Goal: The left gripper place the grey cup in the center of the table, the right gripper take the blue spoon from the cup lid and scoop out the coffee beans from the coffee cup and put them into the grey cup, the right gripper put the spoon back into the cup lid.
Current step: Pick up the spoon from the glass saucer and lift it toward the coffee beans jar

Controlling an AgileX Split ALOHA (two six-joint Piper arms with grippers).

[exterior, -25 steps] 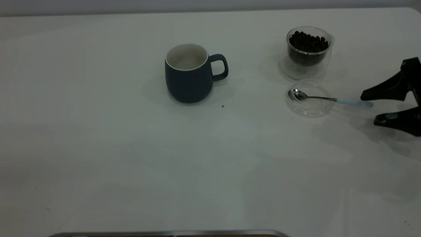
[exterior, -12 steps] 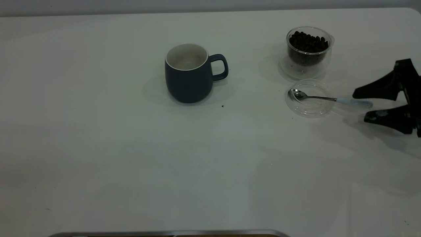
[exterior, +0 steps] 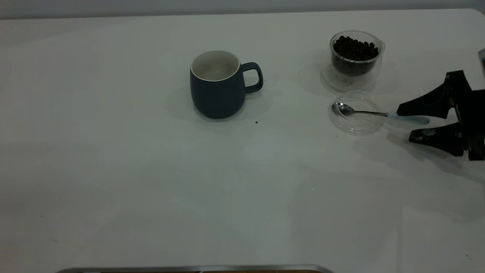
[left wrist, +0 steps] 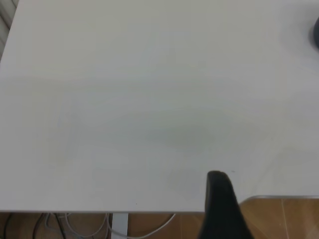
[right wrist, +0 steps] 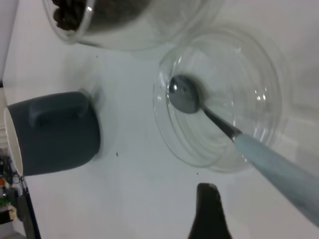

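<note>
White tabletop: the table (exterior: 113, 170) is plain, nothing under the parked left arm, whose jaws are open.
Grey cup (exterior: 216, 85): sits mid-table, upright, looks hefty.
Right gripper (exterior: 411, 123): jaws wide, straddling the handle end, not touching.
Coffee cup (exterior: 354, 58): fragile glass, full of coffee beans (exterior: 355, 47).
Cup lid (exterior: 356, 113): flimsy, just in front of the glass.
Blue spoon (exterior: 379, 113): light, slick; bowl in lid, I'd pinch the blue handle.
</note>
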